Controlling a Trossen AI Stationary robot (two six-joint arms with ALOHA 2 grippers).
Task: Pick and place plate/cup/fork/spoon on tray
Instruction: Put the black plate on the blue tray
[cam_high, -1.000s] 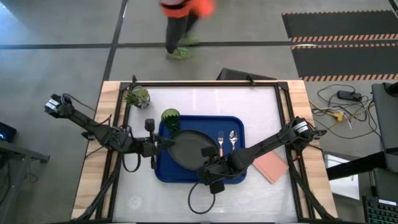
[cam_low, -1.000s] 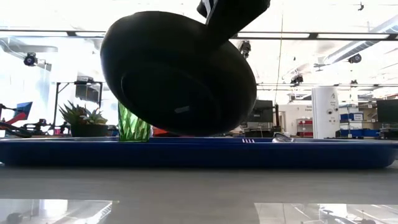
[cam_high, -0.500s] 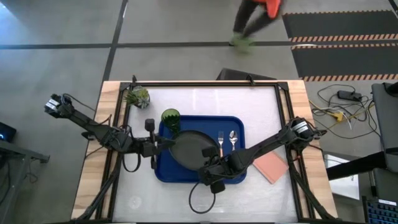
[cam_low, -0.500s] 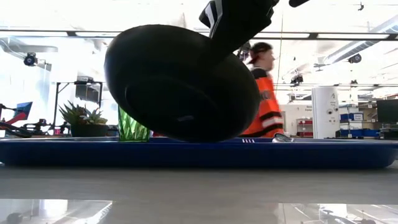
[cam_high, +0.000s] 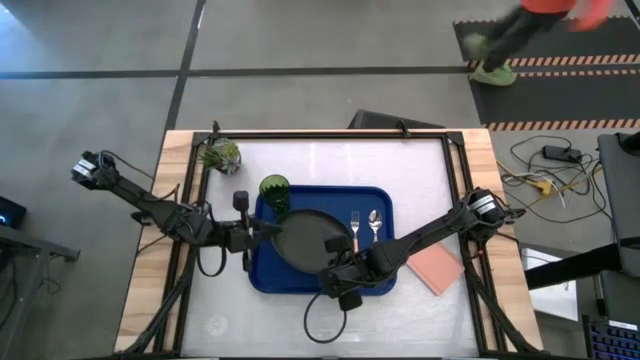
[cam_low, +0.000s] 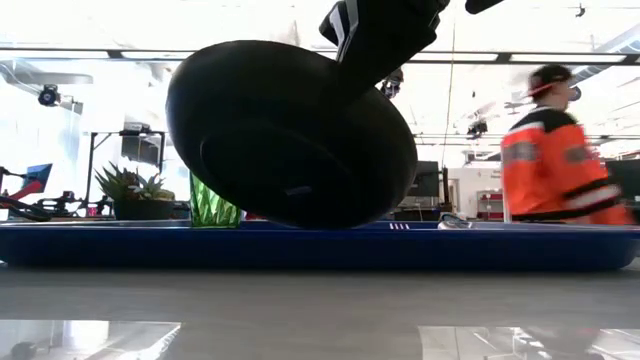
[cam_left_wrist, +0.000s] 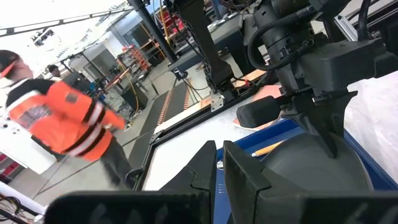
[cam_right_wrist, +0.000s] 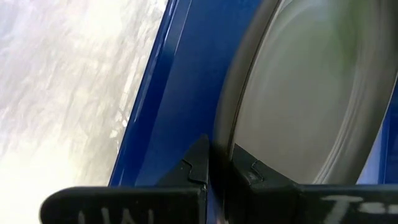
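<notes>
The dark plate (cam_high: 300, 240) hangs tilted over the left half of the blue tray (cam_high: 268, 275), and my right gripper (cam_high: 335, 252) is shut on it. In the low view the plate's (cam_low: 290, 130) underside faces the near edge and its lowest edge reaches the tray's (cam_low: 100, 245) rim line. The green cup (cam_high: 274, 190) stands in the tray's far left corner. The fork (cam_high: 354, 228) and the spoon (cam_high: 374, 222) lie side by side on the tray's right part. My left gripper (cam_high: 262, 232) is shut and level, just left of the plate's rim. My right gripper pinches the plate's rim (cam_right_wrist: 222, 134) at its near right part, one finger on the upper face and one on the underside. The fingers slant down from the table's right. The plate hangs tilted; whether its low edge rests on the tray is hidden by the tray's rim. My left gripper points at the plate's left rim (cam_left_wrist: 292, 168); I cannot tell whether it touches.
A pink pad (cam_high: 435, 268) lies on the table right of the tray. A small potted plant (cam_high: 220, 155) stands at the far left. A person in orange (cam_low: 555, 160) walks past beyond the table's far right.
The plate has sunk a little toward the tray in my right gripper's hold, still tilted, then kept still. The person behind the table has walked from the left toward the right.
</notes>
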